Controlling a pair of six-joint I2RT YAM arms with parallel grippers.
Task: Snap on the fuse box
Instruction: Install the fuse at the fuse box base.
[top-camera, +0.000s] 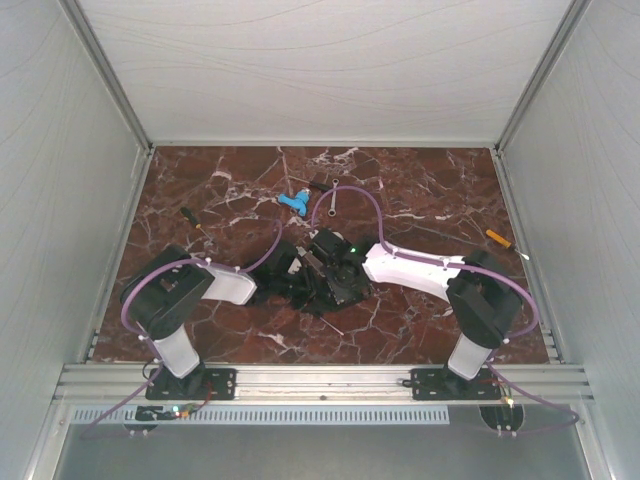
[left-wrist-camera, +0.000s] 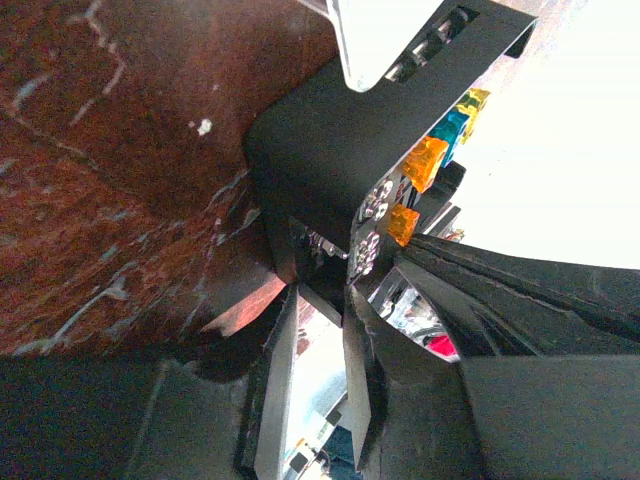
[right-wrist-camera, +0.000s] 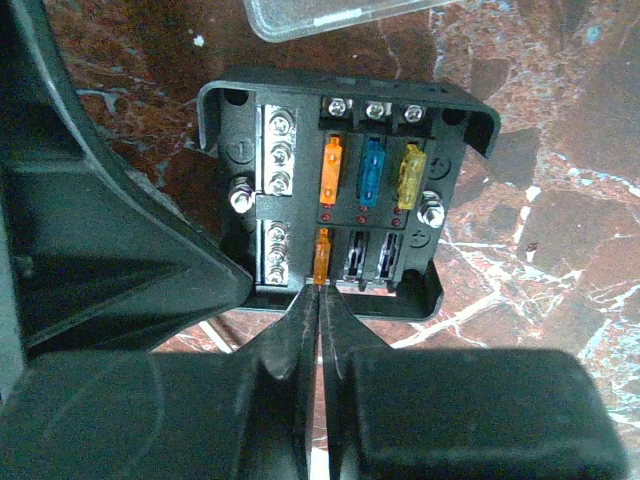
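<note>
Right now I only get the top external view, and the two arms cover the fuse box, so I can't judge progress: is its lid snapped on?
Observer: No. In the right wrist view the fuse box is open. The clear lid lies apart from it on the table.
Operator: Where are the right fingers?
Observer: The right fingers are closed together, with their tips at the lower orange fuse. I cannot tell whether they pinch it.
Operator: Any slots unfilled?
Observer: The two slots right of that fuse look empty.
</note>
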